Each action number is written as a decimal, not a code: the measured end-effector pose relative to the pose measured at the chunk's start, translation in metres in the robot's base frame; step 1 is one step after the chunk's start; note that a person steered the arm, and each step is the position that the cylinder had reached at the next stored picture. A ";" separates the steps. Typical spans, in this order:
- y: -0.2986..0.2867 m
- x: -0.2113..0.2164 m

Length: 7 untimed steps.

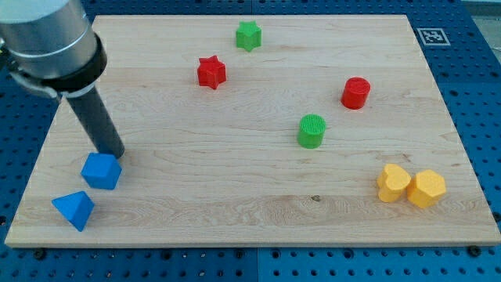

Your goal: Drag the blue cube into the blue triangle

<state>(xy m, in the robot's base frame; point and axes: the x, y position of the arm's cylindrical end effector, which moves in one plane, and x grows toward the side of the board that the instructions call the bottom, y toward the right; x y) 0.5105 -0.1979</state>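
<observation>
Blue triangle point(74, 210) – near blue cube point(101, 171), my tip point(117, 153) touching

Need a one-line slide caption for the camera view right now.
My tip sits just above the blue cube, with the blue triangle a short gap below-left near the board's bottom-left corner.

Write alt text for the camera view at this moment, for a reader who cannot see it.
My tip sits just above the blue cube, with the blue triangle close by to its lower left, near the wooden board's bottom-left corner. Elsewhere lie a red star, green star, red cylinder, green cylinder and two touching yellow blocks.
</observation>
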 end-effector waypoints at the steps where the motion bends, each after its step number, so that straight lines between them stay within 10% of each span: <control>1: -0.004 0.016; 7: 0.020 -0.022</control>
